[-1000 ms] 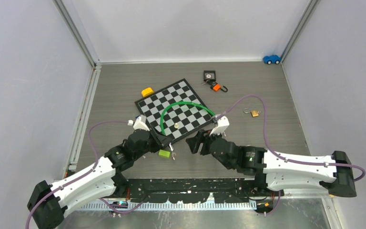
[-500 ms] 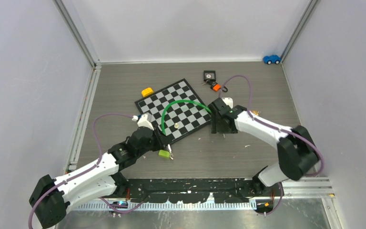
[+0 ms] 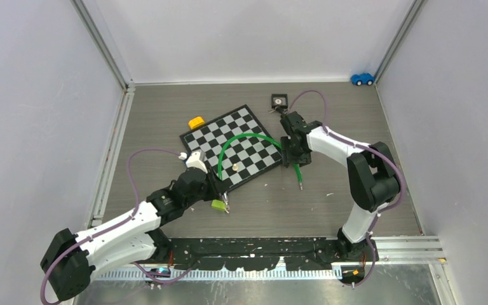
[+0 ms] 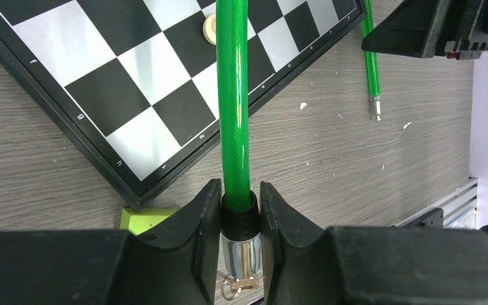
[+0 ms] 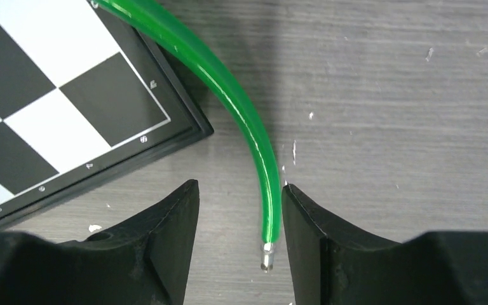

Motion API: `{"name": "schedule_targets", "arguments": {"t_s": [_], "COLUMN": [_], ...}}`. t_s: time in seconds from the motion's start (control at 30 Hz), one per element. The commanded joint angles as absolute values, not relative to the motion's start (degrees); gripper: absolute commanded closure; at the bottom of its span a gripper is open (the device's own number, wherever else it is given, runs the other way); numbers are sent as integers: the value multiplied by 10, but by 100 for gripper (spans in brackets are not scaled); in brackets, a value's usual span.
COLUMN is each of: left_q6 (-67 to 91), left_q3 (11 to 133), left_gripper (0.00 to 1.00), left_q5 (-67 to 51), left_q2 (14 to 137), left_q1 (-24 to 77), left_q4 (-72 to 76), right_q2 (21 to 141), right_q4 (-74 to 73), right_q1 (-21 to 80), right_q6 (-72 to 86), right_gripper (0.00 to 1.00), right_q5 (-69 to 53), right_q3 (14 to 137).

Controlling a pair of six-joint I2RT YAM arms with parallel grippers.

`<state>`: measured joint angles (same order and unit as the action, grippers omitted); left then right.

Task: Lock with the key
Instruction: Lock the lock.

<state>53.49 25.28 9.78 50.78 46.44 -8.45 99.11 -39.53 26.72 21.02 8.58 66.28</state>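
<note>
A green cable lock [image 3: 248, 135] arcs over the chessboard [image 3: 254, 121]. My left gripper [image 3: 220, 190] is shut on its black and chrome lock body [image 4: 239, 219]. A small brass key with a ring [image 4: 238, 286] sticks out of the body's chrome end. The cable [image 4: 233, 95] runs straight out from the jaws. My right gripper [image 3: 290, 157] is open above the cable's free end. In the right wrist view the cable [image 5: 229, 89] passes between the fingers close to the right one, and its metal tip [image 5: 267, 257] lies on the table.
A lime green block [image 3: 218, 204] lies beside my left gripper. A white chess piece [image 3: 234, 166] stands on the board. A yellow object [image 3: 196, 122], a black square object [image 3: 279, 100] and a blue toy car [image 3: 361, 79] lie further back. Grey walls enclose the table.
My right arm has swung back and to the right and now hovers over the cable's free end. The cable's free end now lies out on the table. My left gripper stayed in place.
</note>
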Motion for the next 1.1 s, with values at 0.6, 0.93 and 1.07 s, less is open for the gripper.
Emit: {"name": "schedule_targets", "arguments": {"t_s": [0.6,0.93,1.07], "left_q6": [526,488,466], "left_q3": [263,232,223], "left_gripper": [100,100,100], "left_q5": [112,124,117], "left_q2": [501,455,445], "left_q1": [465,466,466], "left_q4": [-49,65,103], "right_q2": [1047,722,637], "right_q4": [-358,-318,-316], "right_q1": [234,321,410], "right_q6": [172,254,326], "right_gripper": [99,100,100], "right_q5": [82,108,156], "right_q3": [687,631,631]}}
